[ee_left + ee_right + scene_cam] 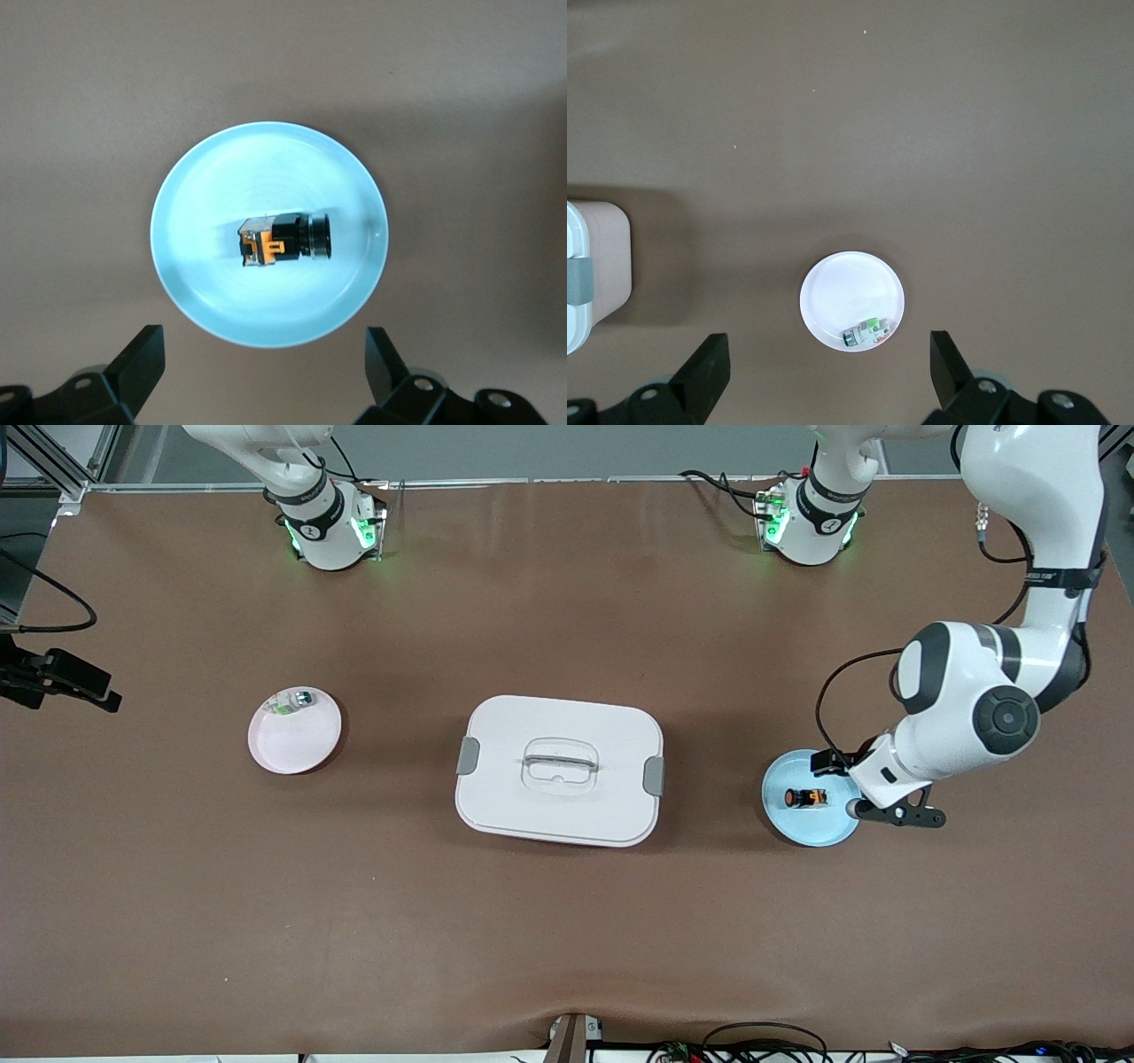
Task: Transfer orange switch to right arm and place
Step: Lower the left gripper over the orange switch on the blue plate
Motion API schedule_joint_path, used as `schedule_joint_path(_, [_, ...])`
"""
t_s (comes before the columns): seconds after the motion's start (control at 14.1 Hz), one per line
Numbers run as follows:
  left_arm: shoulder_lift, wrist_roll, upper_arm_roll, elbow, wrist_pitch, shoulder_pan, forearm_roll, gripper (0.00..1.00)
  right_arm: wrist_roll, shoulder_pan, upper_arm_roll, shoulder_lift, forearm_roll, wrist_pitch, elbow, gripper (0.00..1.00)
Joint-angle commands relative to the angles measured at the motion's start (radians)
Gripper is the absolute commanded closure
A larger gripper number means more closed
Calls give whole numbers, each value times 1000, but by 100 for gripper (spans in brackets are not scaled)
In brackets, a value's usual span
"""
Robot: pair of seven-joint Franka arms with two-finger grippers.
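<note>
The orange switch [804,798] lies on its side in the middle of a light blue plate [819,828] toward the left arm's end of the table. In the left wrist view the switch [283,239] shows black with orange marks on the plate [204,266]. My left gripper [873,797] hangs open and empty over the plate's edge; its fingers [264,363] stand wide apart, clear of the switch. My right gripper [828,372] is open and empty, high over the table, and is at the left edge of the front view.
A white lidded box [560,769] with a clear handle stands mid-table, and its corner shows in the right wrist view [594,266]. A white plate [297,744] toward the right arm's end holds a small clear-silver-green part [292,701]; the right wrist view shows the plate [846,288] and the part [866,334].
</note>
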Motion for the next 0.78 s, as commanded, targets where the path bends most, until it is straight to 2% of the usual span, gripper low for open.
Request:
schedule_joint_path(0.0, [-22,-49,-10,-114,148,8,-15,0,-6,-21,17,11,-7,-3,19,0])
schedule_joint_path(0.43, [63,-25,-12,-120,292,2,-3,0,-6,-21,17,11,-7,-3,19,0])
schedule_joint_path(0.71, [96,-23,-14,-116,340,8,-8,0,-6,-19,17,11,-7,-3,19,0])
